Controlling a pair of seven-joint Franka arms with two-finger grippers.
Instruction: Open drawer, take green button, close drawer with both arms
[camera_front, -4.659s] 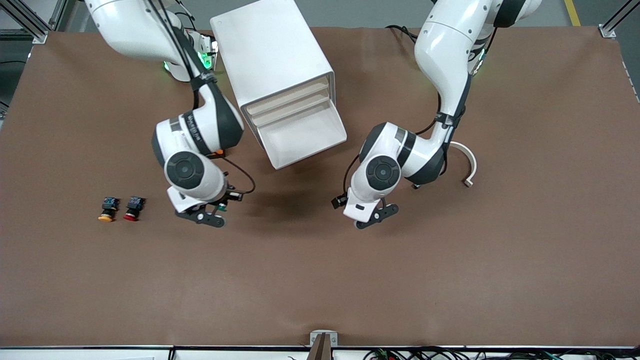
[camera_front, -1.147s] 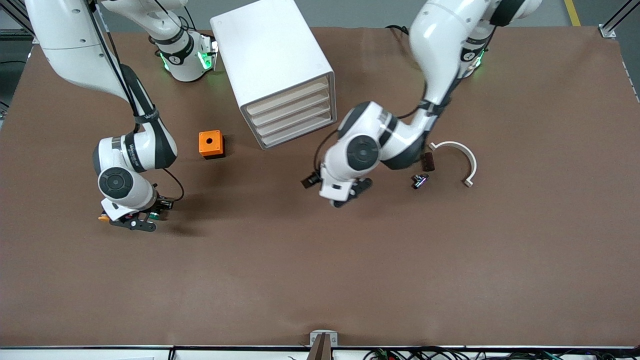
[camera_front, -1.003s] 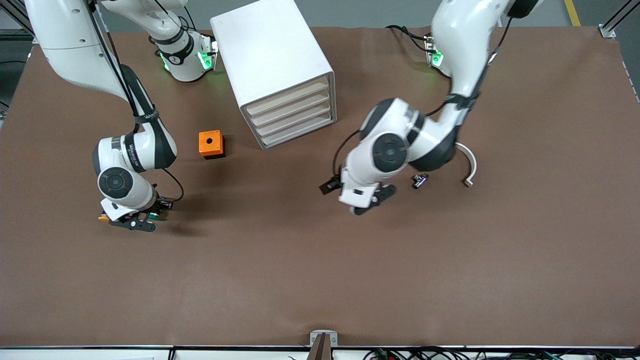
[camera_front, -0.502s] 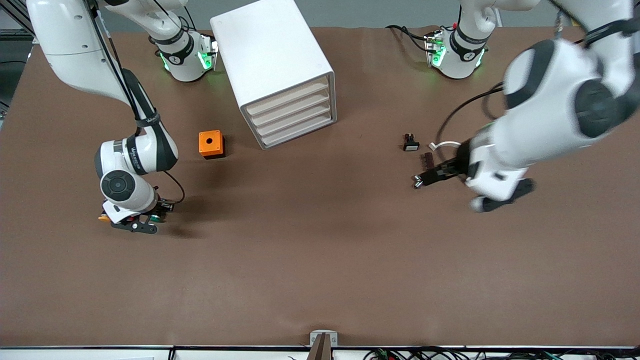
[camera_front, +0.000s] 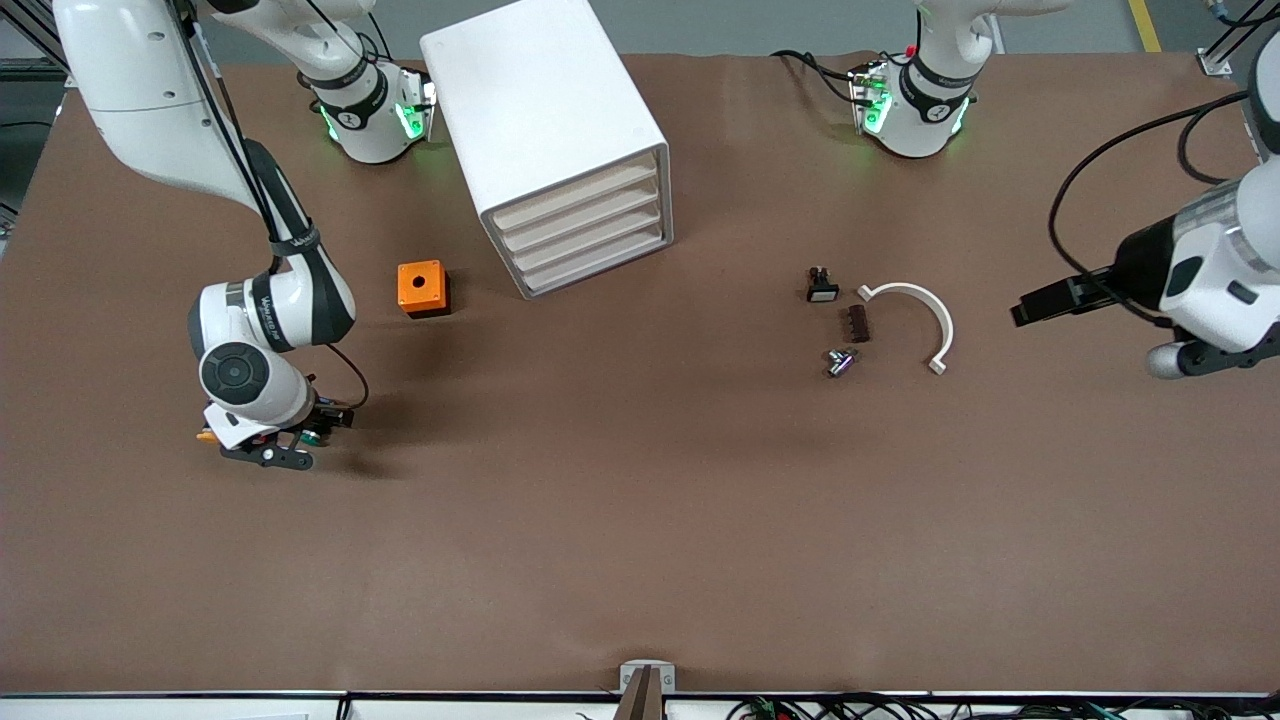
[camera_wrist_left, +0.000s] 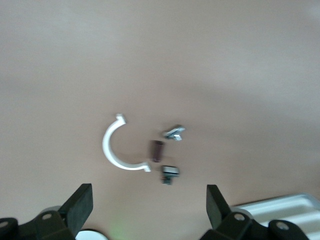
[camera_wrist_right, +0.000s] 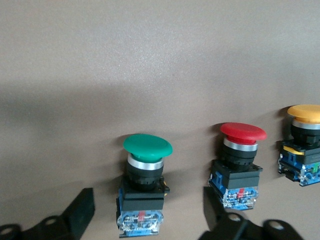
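Bench (camera_front: 640, 520): covered by a brown mat, creased in places; a small bracket is fixed at its near edge.
Right gripper (camera_front: 268, 447): held low over the mat at the right arm's end; its jaws are spread wide, with the button between them.
Button (camera_wrist_right: 145, 182): green-capped, laid on the mat, in a row beside a red button (camera_wrist_right: 240, 165) and a yellow button (camera_wrist_right: 302, 145).
Left gripper (camera_wrist_left: 149, 212): raised over the left arm's end, opened wide, nothing held.
Small parts: a white arc (camera_front: 925, 320), a dark block (camera_front: 857, 323), a metal piece (camera_front: 840, 361) and a black piece (camera_front: 821, 285) are grouped mid-bench.
Orange box (camera_front: 421, 288): set beside the cabinet.
Cabinet (camera_front: 545, 120): white, all drawers (camera_front: 585, 235) shut.
Room: grey floor is seen past the arm bases.
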